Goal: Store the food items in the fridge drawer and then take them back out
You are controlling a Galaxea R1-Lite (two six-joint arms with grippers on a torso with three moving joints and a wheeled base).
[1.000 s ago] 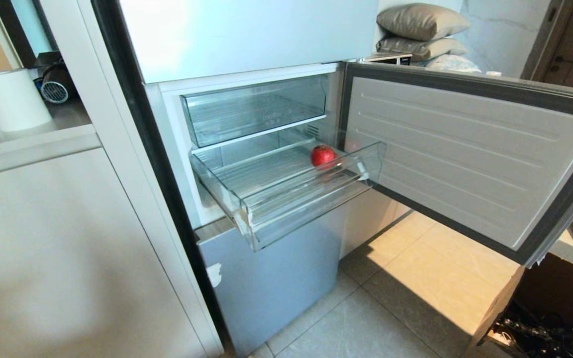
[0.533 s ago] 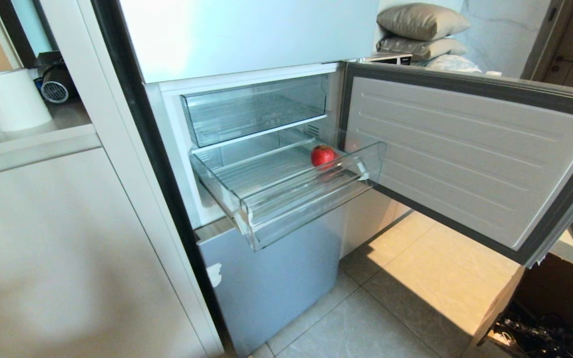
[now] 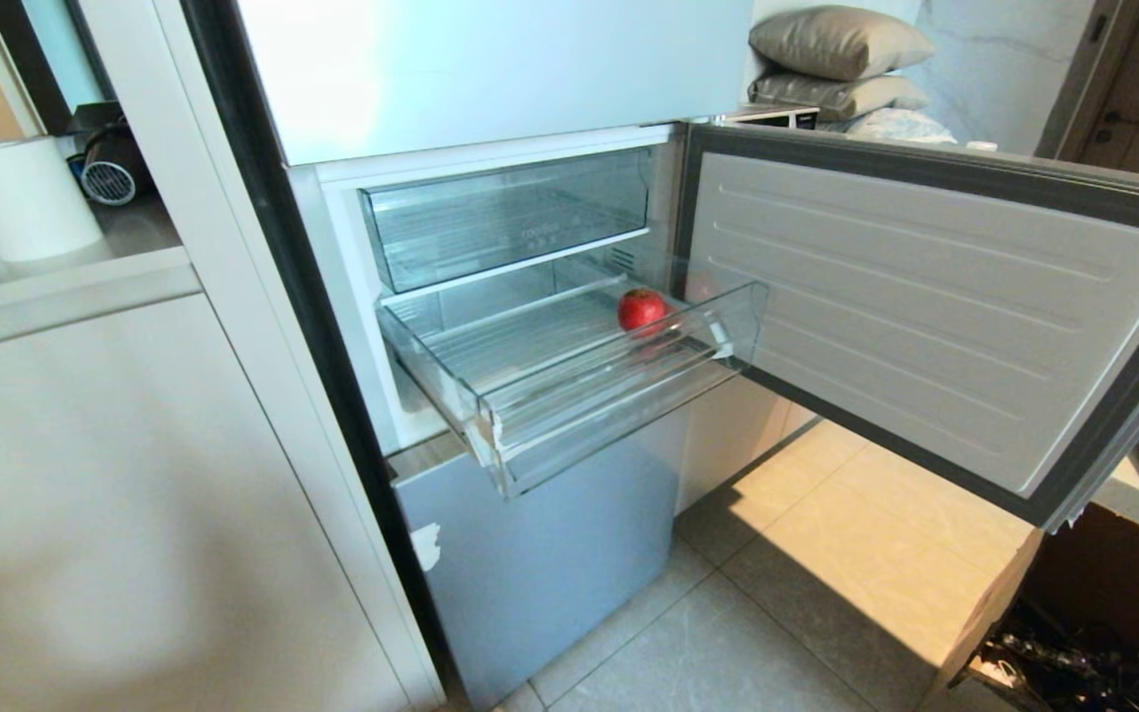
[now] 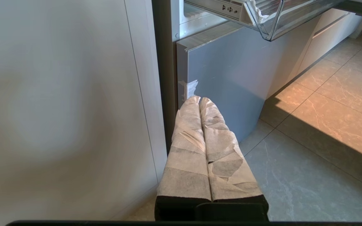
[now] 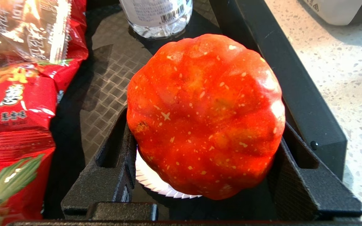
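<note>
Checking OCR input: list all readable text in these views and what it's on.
"DI": top snack packet, the rest cut off by the edge.
Red snack packet: white Chinese characters, too partial to read.
Bottle label: barcode and fine print, too small.
Upper fridge bin: faint lettering, too blurred.
Red fruit in the right gripper: no text.

The fridge drawer (image 3: 490,420) stood pulled out of the open fridge, and one red fruit (image 3: 642,310) lay on its ribbed floor near the back right corner. In the right wrist view a black tray (image 5: 294,94) sat on a speckled tabletop (image 5: 341,69); on its patterned floor lay red snack packets (image 5: 14,103), a clear bottle (image 5: 157,15) and a white fluted paper cup (image 5: 156,183).
</note>
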